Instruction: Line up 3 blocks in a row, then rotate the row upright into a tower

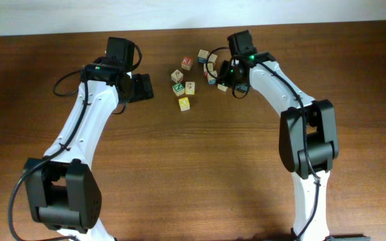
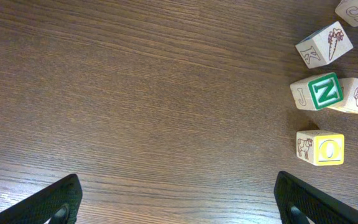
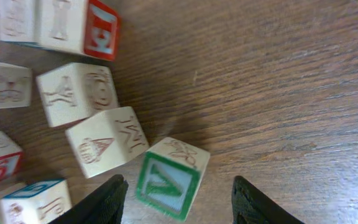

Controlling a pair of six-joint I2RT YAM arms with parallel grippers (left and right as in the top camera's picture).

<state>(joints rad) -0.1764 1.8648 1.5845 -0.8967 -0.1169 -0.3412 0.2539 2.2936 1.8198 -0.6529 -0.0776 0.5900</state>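
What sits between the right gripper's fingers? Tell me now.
A green-faced block lies between the right gripper's fingers, seen in the right wrist view; nothing else is there.

Seen from overhead, the right tool partly covers some blocks, and their letters are too small to read. The lower edge of the right wrist view cuts off a blue block.

Around the green V block we find bare table on one flank, but a pale cube crowds the other, leaving the right gripper a narrow gap there.
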